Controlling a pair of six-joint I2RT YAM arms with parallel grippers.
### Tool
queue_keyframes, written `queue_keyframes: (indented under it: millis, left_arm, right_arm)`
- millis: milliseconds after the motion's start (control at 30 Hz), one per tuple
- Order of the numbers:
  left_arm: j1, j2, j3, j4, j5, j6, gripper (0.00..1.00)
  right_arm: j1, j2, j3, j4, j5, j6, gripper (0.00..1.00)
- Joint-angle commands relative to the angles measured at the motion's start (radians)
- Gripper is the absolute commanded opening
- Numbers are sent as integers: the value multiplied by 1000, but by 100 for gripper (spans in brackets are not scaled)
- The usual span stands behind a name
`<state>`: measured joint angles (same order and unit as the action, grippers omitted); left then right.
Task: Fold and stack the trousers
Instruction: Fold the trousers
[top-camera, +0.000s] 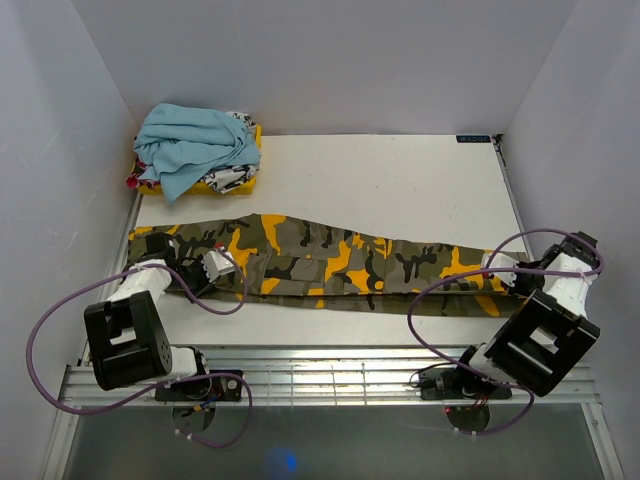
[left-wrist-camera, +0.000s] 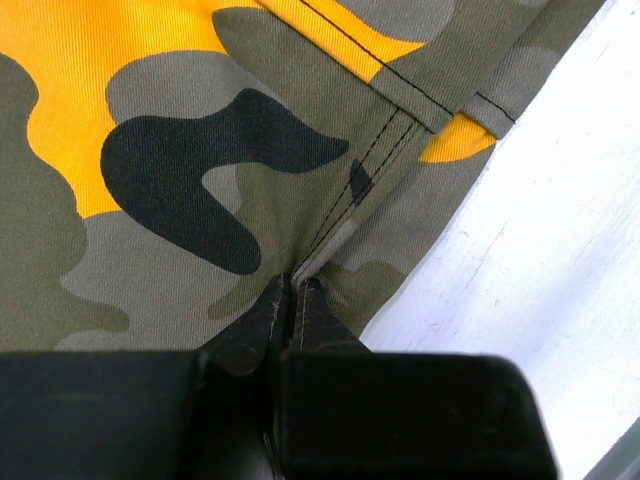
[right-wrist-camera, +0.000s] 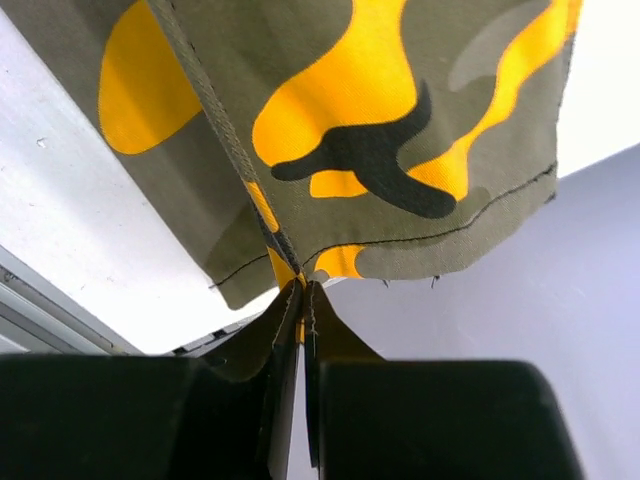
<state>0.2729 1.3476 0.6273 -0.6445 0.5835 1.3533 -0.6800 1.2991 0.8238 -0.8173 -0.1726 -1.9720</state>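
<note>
The left pincer (left-wrist-camera: 293, 292) is clamped on a stitched seam of the trousers (top-camera: 340, 262) near their left end. The right pincer (right-wrist-camera: 303, 292) is clamped on the hem at the right end, by the tabletop (top-camera: 400, 180) edge. Between the 2 pincers the trousers lie stretched lengthwise across the near half of the tabletop. In the far left corner a light blue garment (top-camera: 195, 140) is heaped on patterned cloth in a yellow bin.

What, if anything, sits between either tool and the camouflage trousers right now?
Nothing visible. The left tool is shut on the trousers at a seam; the right tool is shut on a leg hem.
</note>
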Motion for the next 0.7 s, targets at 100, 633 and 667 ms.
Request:
queue_keyframes:
  millis: [100, 633, 667]
  left_arm:
    - [17, -33, -15, -61, -107, 26, 0]
    - [17, -245, 120, -432, 191, 127, 0]
    - [18, -242, 105, -434, 187, 151, 0]
  right_arm:
    - [-79, 5, 20, 27, 45, -169, 8]
    - [-82, 86, -46, 222, 101, -157, 8]
    - [-82, 86, -22, 213, 94, -148, 8]
